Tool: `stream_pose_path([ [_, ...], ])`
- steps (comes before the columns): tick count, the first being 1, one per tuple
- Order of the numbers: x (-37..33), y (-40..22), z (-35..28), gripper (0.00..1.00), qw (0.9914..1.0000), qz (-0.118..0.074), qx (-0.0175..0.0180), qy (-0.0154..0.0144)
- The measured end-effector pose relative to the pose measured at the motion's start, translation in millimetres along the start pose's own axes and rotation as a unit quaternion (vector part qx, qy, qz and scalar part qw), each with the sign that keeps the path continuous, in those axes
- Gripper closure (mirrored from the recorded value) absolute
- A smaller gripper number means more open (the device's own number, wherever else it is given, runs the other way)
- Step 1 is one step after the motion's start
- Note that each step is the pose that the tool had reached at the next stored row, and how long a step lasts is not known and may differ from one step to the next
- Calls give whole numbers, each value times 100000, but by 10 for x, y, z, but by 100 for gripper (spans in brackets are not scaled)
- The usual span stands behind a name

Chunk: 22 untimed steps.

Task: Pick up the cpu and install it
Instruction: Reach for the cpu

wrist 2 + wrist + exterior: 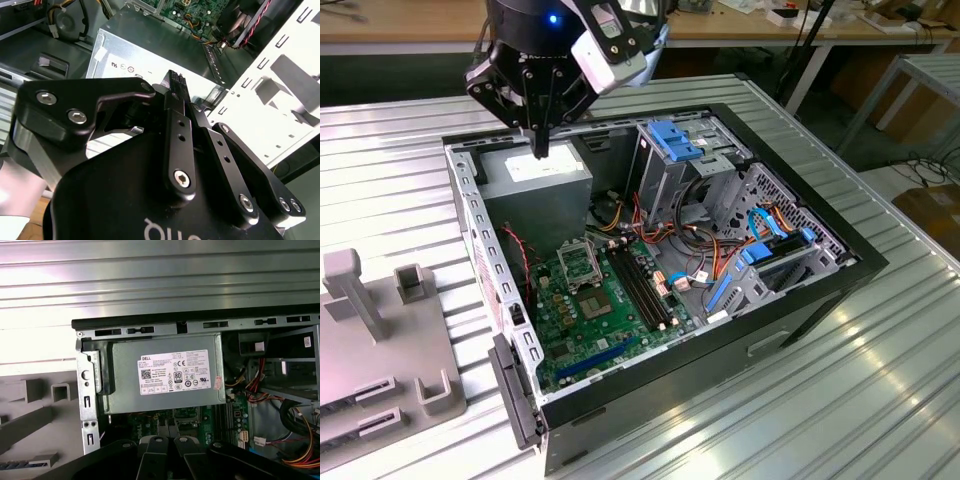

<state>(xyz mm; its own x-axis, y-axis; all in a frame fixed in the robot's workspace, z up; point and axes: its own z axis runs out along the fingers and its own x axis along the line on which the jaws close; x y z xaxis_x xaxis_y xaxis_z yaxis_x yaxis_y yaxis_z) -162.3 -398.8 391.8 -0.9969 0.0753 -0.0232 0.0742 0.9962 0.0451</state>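
In the exterior view my gripper [539,148] hangs shut above the grey power supply [545,172] at the back of the open computer case [860,262]. Nothing shows between its fingers. The second wrist view has the black fingers [175,115] pressed together, tips [175,79] over the power supply [150,50]. A small flat square with a silvery face, which I take for the cpu [592,303], lies on the green board [580,345] well below and in front of the gripper. The metal-framed socket [578,262] sits just behind it.
Drive cage with blue latches [675,140], bundled cables [710,250] and memory slots [642,285] crowd the case toward the exterior view's right. A grey fixture with posts and slots [370,340] stands outside the case on the ribbed metal table [880,400].
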Motion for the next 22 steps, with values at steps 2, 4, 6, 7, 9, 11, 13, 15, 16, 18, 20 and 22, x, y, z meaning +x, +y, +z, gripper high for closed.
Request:
stream_pose_path([
  [2,7,0,0,89,100000,0,-2,1],
  [4,17,-1,-1,89,100000,3,3,0],
  [6,24,-2,-1,89,100000,0,0,1],
  [7,28,-2,-1,89,100000,-1,0,-1],
  [9,35,-3,-1,89,100000,-1,1,1],
  [11,44,-3,-1,89,100000,1,2,2],
  [13,55,-4,-1,89,100000,1,2,1],
  [15,65,-5,-1,89,100000,-3,0,0],
  [16,68,-5,-2,89,100000,-2,0,1],
  [18,79,-6,-2,89,100000,0,-2,-1],
  [20,89,-7,-2,89,100000,-2,-1,2],
  [22,98,-7,-2,89,100000,0,-1,2],
])
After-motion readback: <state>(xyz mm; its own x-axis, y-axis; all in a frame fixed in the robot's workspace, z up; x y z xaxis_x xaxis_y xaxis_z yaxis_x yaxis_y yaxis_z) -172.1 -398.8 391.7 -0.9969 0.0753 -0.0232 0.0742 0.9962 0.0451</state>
